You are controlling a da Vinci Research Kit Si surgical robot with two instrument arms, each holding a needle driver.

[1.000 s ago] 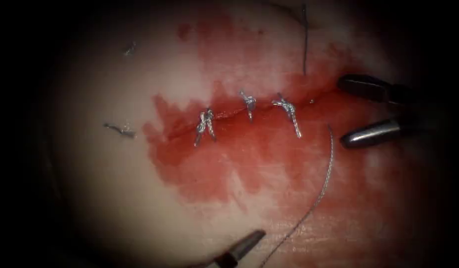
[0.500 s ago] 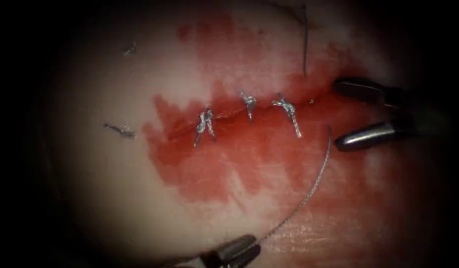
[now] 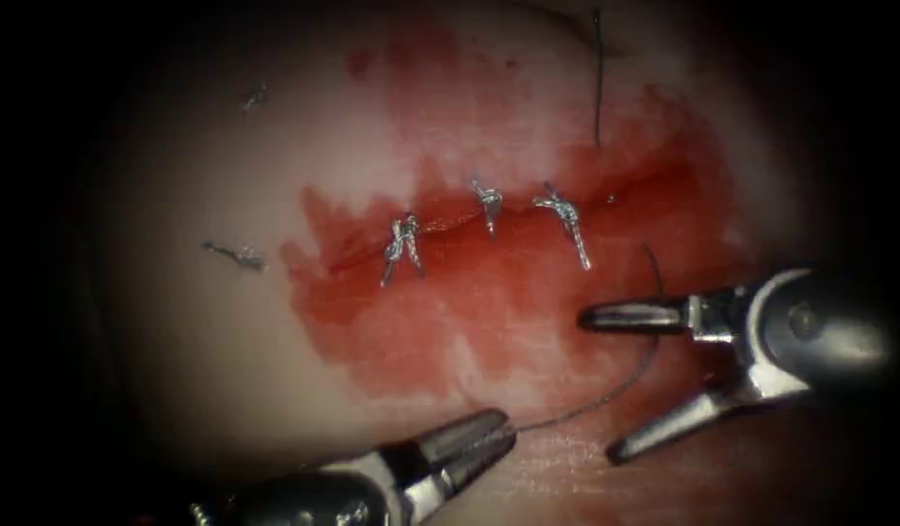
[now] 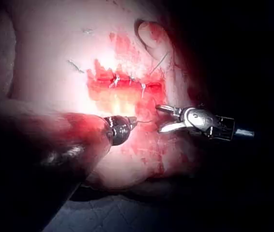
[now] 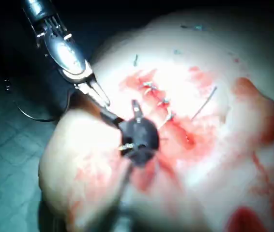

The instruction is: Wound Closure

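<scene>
Thread (image 3: pixel 606 394) sits clamped in the left hand (image 3: pixel 469 450); the right hand (image 3: pixel 616 385) gapes empty astride it and could snag it.

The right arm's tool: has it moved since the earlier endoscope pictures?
Yes. The right arm's tool was level with the cut at its right end; now it is below the three knotted stitches, jaws open astride the thread.

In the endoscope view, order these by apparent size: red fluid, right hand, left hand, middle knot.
1. red fluid
2-3. right hand, open and empty, and left hand, shut on the thread: both near the camera, so unranked
4. middle knot
</scene>
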